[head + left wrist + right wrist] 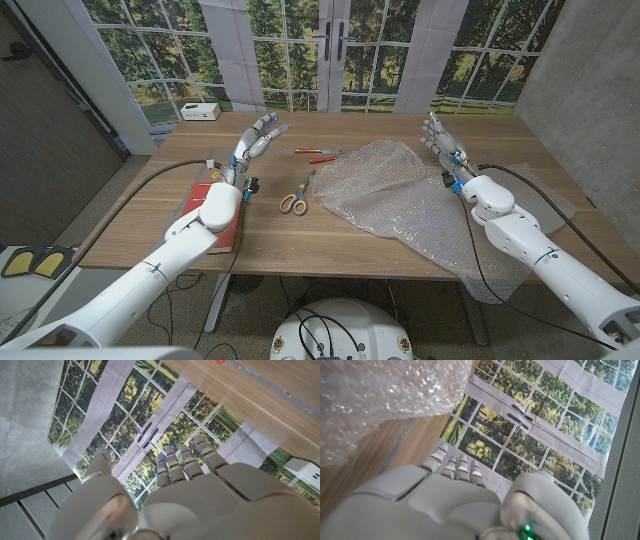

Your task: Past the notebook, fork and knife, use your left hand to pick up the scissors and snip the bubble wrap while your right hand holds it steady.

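Your hands, left [255, 140] and right [444, 143], hover spread and empty, so nothing's begun: scissors [297, 194] lie untouched at centre frame, just left of the unheld bubble wrap [400, 195].

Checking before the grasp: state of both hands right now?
Left hand: open, fingers apart, holding nothing, short of the scissors.
Right hand: open, holding nothing, beside the bubble wrap.

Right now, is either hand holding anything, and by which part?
Nothing is held. The left hand and right hand are both open; the scissors lie untouched on the table.
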Robot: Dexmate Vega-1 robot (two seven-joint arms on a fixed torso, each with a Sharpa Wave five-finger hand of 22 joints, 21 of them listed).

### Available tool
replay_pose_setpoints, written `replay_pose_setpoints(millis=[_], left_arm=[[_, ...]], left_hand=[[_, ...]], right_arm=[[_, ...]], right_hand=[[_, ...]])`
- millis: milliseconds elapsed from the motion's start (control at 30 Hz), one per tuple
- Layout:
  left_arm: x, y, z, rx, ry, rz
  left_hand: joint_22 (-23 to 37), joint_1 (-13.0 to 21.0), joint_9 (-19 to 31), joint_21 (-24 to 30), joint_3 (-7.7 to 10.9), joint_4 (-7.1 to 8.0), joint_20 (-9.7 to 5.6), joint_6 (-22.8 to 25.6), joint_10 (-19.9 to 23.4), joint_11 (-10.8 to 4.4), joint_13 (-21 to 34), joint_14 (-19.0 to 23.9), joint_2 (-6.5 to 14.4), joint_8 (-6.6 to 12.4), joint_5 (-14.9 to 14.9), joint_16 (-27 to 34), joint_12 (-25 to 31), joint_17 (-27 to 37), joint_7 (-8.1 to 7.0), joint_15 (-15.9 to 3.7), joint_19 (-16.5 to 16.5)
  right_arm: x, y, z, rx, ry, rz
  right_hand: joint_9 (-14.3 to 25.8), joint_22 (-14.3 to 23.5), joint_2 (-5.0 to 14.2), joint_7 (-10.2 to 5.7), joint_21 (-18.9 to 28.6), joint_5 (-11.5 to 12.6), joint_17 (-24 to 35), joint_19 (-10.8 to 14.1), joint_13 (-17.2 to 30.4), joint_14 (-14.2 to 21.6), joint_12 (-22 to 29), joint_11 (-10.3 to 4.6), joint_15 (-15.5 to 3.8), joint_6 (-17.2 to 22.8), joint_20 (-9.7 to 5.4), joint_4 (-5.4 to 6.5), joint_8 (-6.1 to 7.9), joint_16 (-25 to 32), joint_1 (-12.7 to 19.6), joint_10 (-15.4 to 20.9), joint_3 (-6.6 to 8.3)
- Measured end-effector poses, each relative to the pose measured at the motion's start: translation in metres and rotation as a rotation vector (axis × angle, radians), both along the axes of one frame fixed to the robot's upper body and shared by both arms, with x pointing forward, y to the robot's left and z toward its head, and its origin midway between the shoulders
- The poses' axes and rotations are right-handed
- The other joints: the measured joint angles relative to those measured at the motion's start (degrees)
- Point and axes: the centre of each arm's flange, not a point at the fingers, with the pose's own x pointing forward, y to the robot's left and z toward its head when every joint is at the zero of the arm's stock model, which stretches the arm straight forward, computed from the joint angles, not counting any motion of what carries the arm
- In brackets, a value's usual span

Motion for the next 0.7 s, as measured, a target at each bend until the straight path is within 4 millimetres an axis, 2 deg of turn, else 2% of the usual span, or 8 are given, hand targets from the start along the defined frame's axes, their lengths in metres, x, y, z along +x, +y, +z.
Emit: replay_pose_setpoints(millis=[200,333,400,500,600,700], left_arm=[[-0.004,-0.001,-0.001,0.018,-0.006,0.069],[-0.007,-0.002,-0.002,0.034,-0.01,0.112],[-0.006,0.0,-0.002,0.034,-0.013,0.126],[-0.01,-0.002,-0.002,0.039,-0.021,0.143],[-0.012,-0.002,-0.002,0.044,-0.03,0.153],[-0.012,-0.002,-0.002,0.049,-0.037,0.167]], left_hand=[[0.0,0.8,-0.1,0.1,0.24,0.23,-0.31,0.2,0.7,-0.07,0.0,0.4,0.3,0.0,-0.2,0.2,0.3,0.0,-0.22,0.26,0.3],[0.0,1.4,0.1,0.1,0.24,0.23,0.0,-0.7,1.2,-0.58,0.4,0.3,0.1,-0.26,-0.4,0.2,0.6,0.0,-4.48,0.26,0.6],[0.0,1.6,0.1,0.1,0.23,0.23,0.02,-0.8,1.2,-0.58,0.5,0.3,-0.1,-0.26,-0.4,0.2,0.6,0.0,-5.38,0.26,0.6],[0.0,1.7,0.0,0.1,0.23,0.23,0.32,-0.9,1.2,-0.58,0.5,0.3,-0.2,-0.26,-0.4,0.2,0.6,0.0,-5.92,0.26,0.3],[0.0,2.3,0.0,-0.1,0.23,0.23,0.63,-0.5,1.1,-0.73,0.8,0.1,-0.1,-0.26,-0.4,-0.1,0.6,0.0,-7.76,0.05,0.0],[0.0,2.6,0.0,-0.4,0.23,0.23,0.92,0.0,1.0,-0.81,0.9,-0.5,0.2,-0.26,-0.4,-0.3,0.5,0.0,-8.63,0.08,-1.2]], right_arm=[[0.001,-0.004,0.001,0.0,0.002,-0.004],[0.003,-0.006,0.001,0.004,0.005,-0.005],[0.003,-0.006,0.001,0.004,0.006,-0.006],[0.003,-0.006,0.0,0.006,0.007,-0.004],[0.003,-0.006,0.0,0.008,0.007,-0.004],[0.003,-0.007,0.001,0.009,0.007,-0.004]], right_hand=[[0.0,0.0,0.0,0.0,0.0,0.0,0.0,0.0,0.0,0.0,0.0,0.0,0.0,0.0,0.0,0.0,0.0,0.0,0.0,0.0,0.0],[0.0,0.0,0.0,0.0,0.0,0.0,0.0,0.0,0.0,0.0,0.0,0.0,0.0,0.0,0.0,0.0,0.0,0.0,0.0,0.0,0.0],[0.0,0.0,0.0,0.0,0.0,0.0,0.0,0.0,0.0,0.0,0.0,0.0,0.0,0.0,0.0,0.0,0.0,0.0,0.0,0.0,0.0],[0.0,0.0,-0.01,0.0,0.0,-0.2,0.0,0.0,0.0,0.0,0.0,0.0,0.0,0.0,0.0,0.0,0.0,0.0,0.0,0.0,0.0],[0.0,0.0,-0.24,0.0,0.0,-0.2,0.0,0.0,0.0,0.0,0.0,0.01,0.01,0.0,0.0,0.0,0.0,0.0,0.2,0.0,0.0],[0.0,0.0,-0.24,0.0,0.0,-0.2,0.0,0.0,0.0,0.0,0.0,0.01,0.01,0.0,0.0,-0.24,0.0,0.0,0.2,0.0,0.24]])
